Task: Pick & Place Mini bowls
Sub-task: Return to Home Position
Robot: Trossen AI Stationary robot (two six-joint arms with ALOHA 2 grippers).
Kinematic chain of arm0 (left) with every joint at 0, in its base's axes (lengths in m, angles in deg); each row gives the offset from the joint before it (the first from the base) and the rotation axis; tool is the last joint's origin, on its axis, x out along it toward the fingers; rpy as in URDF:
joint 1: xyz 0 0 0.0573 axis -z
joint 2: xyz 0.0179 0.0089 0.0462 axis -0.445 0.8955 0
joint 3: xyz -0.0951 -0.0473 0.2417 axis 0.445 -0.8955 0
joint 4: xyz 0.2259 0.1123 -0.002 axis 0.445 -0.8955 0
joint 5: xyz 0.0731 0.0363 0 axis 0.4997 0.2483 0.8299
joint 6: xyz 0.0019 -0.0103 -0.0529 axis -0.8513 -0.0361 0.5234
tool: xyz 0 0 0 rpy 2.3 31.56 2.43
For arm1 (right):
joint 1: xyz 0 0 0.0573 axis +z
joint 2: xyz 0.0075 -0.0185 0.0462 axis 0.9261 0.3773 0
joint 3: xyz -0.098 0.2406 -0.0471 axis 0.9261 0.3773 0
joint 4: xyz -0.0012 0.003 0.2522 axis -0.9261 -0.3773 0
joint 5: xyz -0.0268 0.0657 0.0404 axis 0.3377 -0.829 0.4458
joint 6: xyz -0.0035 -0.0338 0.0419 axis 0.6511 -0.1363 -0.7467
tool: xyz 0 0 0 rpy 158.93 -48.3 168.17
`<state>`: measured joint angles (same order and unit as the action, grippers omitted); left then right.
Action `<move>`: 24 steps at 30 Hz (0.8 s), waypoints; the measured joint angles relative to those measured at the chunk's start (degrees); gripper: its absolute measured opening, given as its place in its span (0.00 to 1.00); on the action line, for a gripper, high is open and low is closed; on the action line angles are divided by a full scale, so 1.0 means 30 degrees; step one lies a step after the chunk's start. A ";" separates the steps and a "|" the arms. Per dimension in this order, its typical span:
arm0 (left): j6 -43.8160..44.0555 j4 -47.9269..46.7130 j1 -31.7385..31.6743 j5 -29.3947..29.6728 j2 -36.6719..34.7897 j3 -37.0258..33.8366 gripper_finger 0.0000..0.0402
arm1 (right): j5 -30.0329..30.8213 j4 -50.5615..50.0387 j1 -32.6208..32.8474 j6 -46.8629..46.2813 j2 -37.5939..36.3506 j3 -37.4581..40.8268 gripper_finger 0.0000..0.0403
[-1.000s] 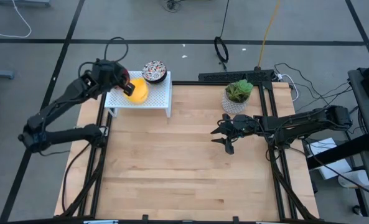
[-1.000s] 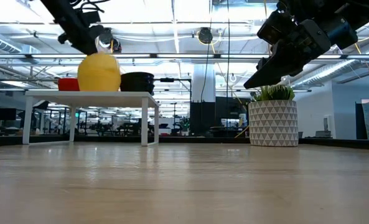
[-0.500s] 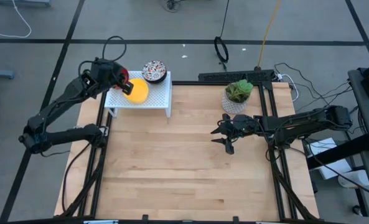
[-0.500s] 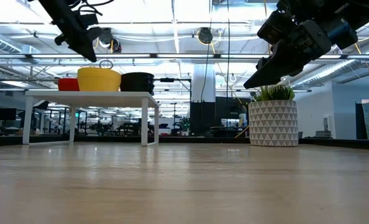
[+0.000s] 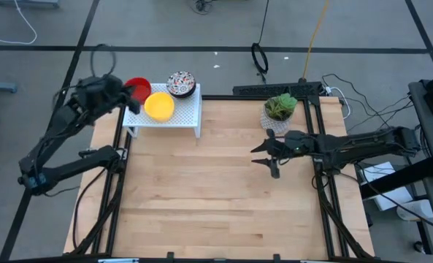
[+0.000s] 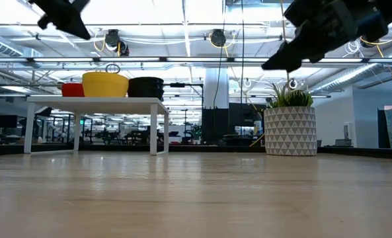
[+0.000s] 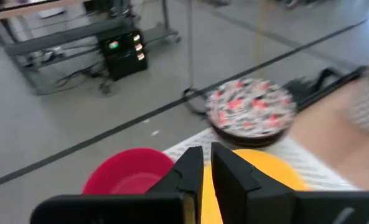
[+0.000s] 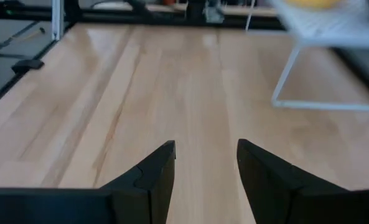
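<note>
Left gripper [image 5: 127, 101] drew back; three bowl stacks [image 5: 159, 107] top one rack [image 5: 188, 112]

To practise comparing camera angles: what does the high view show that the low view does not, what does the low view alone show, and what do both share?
High view only: the whole wooden table top, the speckled pattern inside the patterned bowls, floor cables. Low view only: the pot's triangle pattern, ceiling lights. Both: red bowls and yellow bowls on the rack, the plant, the left gripper by the rack's red-bowl end, the open right gripper near the pot.
</note>
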<state>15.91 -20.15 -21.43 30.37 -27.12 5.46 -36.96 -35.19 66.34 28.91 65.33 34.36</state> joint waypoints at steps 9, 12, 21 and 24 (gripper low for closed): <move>0.1550 -0.1238 0.0000 -0.3010 -0.3956 0.0000 0.09 | 0.3781 -0.2598 -0.0007 0.0583 -0.3426 0.0000 0.40; 0.1638 -0.1375 0.0000 -0.3328 -0.5030 0.0000 0.09 | 0.3711 -0.3239 0.0000 0.0556 -0.4325 0.0000 0.40; 0.2329 -0.3062 0.0000 -0.4534 -0.7212 0.0000 0.09 | 0.3666 -0.3840 0.0029 0.0549 -0.6188 0.0000 0.40; 0.2501 -0.3905 0.0000 -0.4542 -0.7614 0.0000 0.09 | 0.3661 -0.4247 0.0029 0.0549 -0.6360 0.0000 0.40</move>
<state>23.41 -31.86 -21.43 16.75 -49.96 5.46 -25.98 -47.93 66.42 30.55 46.25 34.36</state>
